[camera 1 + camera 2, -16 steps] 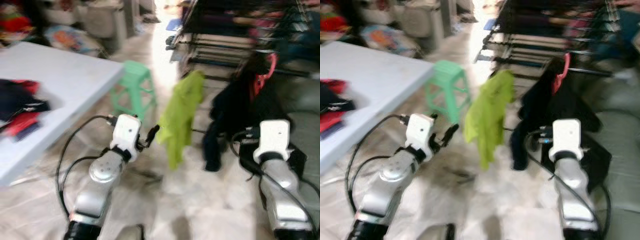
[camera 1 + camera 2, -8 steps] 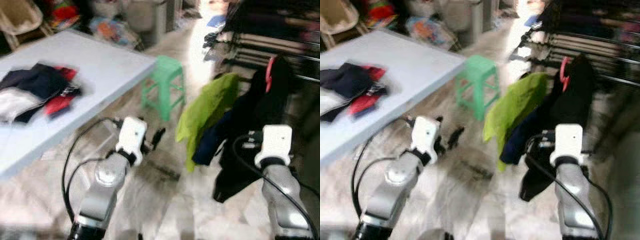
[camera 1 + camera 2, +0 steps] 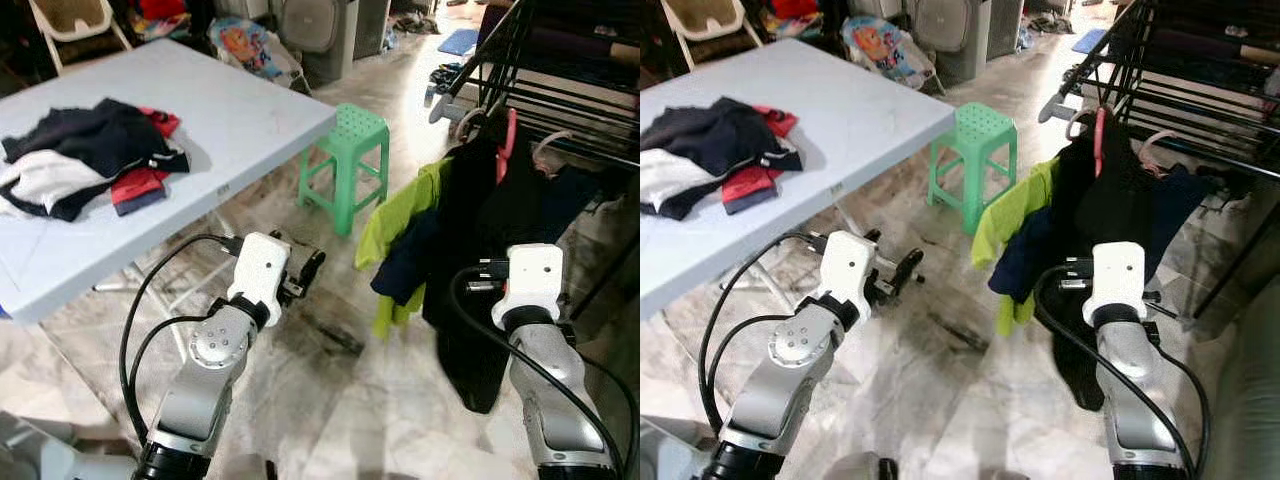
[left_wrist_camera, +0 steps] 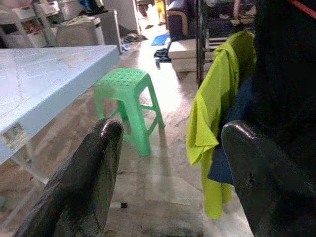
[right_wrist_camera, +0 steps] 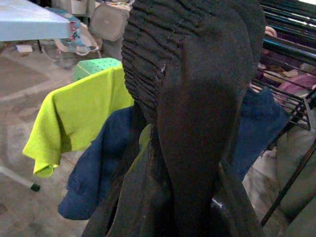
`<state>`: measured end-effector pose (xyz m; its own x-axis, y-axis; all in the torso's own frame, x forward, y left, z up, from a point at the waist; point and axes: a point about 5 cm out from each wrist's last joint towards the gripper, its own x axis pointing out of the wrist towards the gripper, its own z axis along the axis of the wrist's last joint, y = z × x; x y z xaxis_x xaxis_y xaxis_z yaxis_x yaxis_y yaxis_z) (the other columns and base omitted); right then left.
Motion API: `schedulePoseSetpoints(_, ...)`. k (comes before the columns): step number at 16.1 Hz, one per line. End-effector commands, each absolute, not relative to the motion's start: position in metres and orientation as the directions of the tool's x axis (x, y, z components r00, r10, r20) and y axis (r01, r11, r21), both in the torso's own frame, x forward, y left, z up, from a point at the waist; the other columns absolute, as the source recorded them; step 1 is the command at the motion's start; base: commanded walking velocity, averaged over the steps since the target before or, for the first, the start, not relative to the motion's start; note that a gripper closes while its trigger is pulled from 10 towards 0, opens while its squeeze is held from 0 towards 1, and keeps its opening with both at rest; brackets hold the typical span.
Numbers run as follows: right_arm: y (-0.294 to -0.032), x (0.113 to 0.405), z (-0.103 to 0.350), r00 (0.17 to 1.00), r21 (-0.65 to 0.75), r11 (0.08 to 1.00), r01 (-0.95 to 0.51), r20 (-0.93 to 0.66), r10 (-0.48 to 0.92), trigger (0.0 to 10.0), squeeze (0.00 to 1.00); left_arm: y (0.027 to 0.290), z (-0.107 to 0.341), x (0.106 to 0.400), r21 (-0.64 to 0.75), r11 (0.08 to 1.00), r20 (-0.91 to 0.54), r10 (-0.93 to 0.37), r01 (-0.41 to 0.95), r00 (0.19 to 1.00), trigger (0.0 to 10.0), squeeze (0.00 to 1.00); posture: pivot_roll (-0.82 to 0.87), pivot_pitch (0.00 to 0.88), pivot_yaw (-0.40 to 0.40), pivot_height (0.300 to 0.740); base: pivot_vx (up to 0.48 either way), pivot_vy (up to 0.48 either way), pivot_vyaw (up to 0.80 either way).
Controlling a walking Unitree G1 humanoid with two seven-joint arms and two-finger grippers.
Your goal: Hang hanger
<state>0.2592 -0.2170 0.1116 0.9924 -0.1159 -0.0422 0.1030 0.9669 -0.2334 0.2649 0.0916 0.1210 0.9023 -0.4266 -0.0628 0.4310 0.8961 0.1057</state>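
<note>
The right gripper (image 5: 192, 148) is gripping a black garment (image 3: 480, 230): in the right wrist view its fingers (image 5: 197, 123) are pinching dark, gathered, ribbed cloth that is bunching up between and over them. From the head views that garment is dangling on a red hanger (image 3: 510, 140), whose curved hook is showing just above the cloth and close to the black metal rack (image 3: 560, 90); whether the hook is resting on a bar cannot be told. The hanger is sitting above and beyond the right gripper, with the cloth draping down past the white wrist block toward the pale marbled floor (image 3: 340, 400). Beside the black garment a lime-green shirt (image 3: 400, 225) and a navy piece (image 3: 410, 265) are hanging in soft folds. The left gripper (image 4: 170, 163) is hovering low in front of the robot with its two glossy, rounded black fingers (image 4: 94, 173) spread wide and carrying nothing; its wrist view is looking between them at a mint-green plastic stool (image 4: 126, 96) with a perforated seat. The head views are also taking in a pale blue folding table (image 3: 240, 110) to the left, where a heap of dark, white and red clothes (image 3: 90, 165) is lying.
</note>
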Motion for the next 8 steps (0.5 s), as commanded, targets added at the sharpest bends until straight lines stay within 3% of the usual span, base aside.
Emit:
schedulePoseSetpoints(1,-0.2115,0.2650,0.1208,0.997,-0.236,0.969,0.076,-0.005,-0.079,10.0,0.00,0.0942,0.1226,0.2645,0.114,0.904,-0.051,-0.408,0.411,0.912,10.0,0.00,-0.03,0.000,-0.040,0.740,0.000,0.000,0.00)
schedulePoseSetpoints(8,-0.2099,0.2656,0.1218,0.998,-0.235,0.969,0.069,0.004,-0.070,10.0,0.00,0.0911,0.1224,0.2680,0.115,0.902,-0.046,-0.415,0.417,0.909,10.0,0.00,-0.05,0.000,-0.027,0.740,-0.264,0.000,0.00)
